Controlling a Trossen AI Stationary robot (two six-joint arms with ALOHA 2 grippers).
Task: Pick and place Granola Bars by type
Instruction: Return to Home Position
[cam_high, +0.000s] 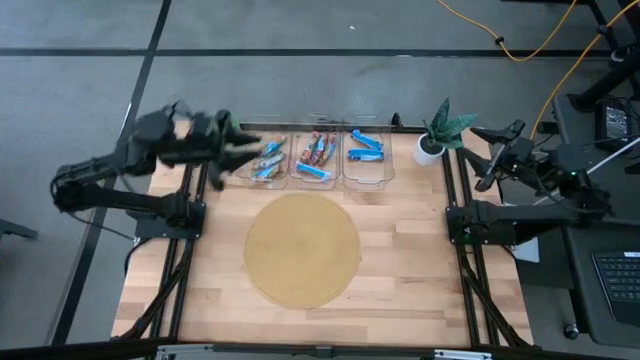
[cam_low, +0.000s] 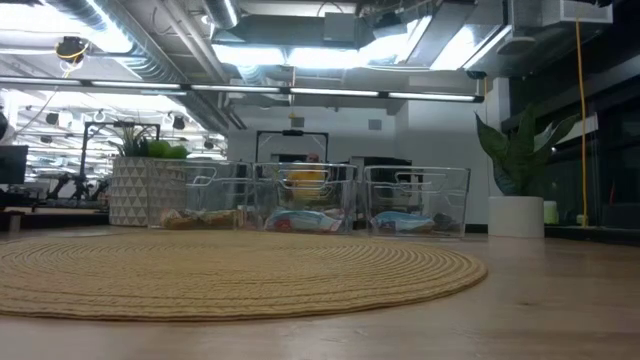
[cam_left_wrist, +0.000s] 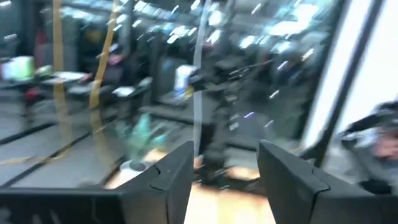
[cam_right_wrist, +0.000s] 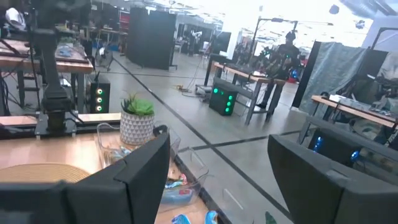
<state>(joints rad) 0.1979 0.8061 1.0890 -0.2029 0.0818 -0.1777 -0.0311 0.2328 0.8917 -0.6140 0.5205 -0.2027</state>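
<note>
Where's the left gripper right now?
High view: the left gripper, open and empty, hovers at the table's left edge, beside the left bin. The right gripper waits past the right edge near the plant.

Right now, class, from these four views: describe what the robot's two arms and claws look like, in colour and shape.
The left arm and right arm are black, built of slim jointed links. The left claw and right claw each have two flat, dark, angular fingers with slanted tips. No markings are legible.
</note>
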